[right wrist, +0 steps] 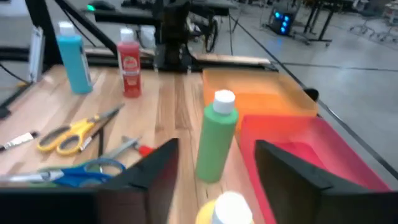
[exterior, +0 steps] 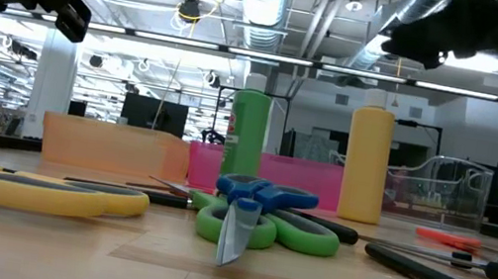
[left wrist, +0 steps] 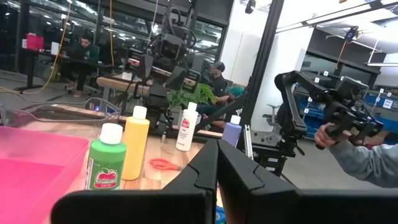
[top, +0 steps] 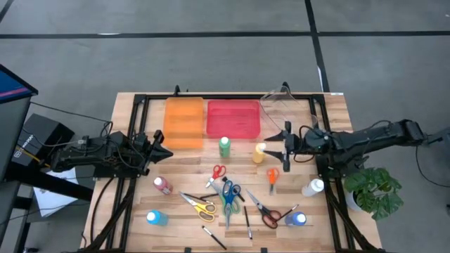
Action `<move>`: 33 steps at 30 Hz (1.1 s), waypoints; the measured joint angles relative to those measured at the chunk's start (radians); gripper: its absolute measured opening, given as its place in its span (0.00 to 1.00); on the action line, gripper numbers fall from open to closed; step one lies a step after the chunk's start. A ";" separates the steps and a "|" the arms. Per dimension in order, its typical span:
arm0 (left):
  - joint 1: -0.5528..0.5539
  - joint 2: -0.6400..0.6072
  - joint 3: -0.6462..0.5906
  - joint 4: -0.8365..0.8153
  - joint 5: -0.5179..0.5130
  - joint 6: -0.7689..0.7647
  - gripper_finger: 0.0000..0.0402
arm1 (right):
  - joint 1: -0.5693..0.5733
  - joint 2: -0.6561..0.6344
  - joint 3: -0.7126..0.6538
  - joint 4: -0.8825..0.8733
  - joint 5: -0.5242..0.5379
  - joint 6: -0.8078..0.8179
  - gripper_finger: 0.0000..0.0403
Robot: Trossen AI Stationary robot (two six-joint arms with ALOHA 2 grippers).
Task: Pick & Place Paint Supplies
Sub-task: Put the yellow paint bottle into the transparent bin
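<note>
Wooden table (top: pixel 330 105) under me: my right gripper (right wrist: pixel 214 180) hovers with fingers spread, empty, over yellow bottle (top: pixel 261 151); my left gripper (left wrist: pixel 217 180) clenched, empty, near orange tray (top: pixel 184 123).

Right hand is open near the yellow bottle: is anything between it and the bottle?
Nothing visible. The right hand hangs open just beside the yellow bottle, whose white cap shows right below its fingers in the wrist view. The green bottle stands farther on, beyond the yellow one.
</note>
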 joint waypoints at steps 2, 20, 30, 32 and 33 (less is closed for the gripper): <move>0.000 0.000 0.000 0.000 0.000 0.000 0.00 | 0.018 -0.003 0.000 -0.028 0.045 0.011 0.62; 0.000 0.000 0.000 0.000 0.000 0.000 0.00 | -0.057 0.139 -0.008 -0.030 0.070 0.131 0.66; 0.000 0.000 0.000 0.001 0.000 0.000 0.00 | -0.058 0.207 -0.008 0.015 0.023 0.151 0.66; 0.000 0.000 0.000 0.001 0.000 0.000 0.00 | -0.058 0.227 -0.008 0.015 0.023 0.158 0.66; 0.000 0.000 0.000 0.001 0.000 0.000 0.00 | -0.058 0.237 -0.008 0.019 0.023 0.158 0.66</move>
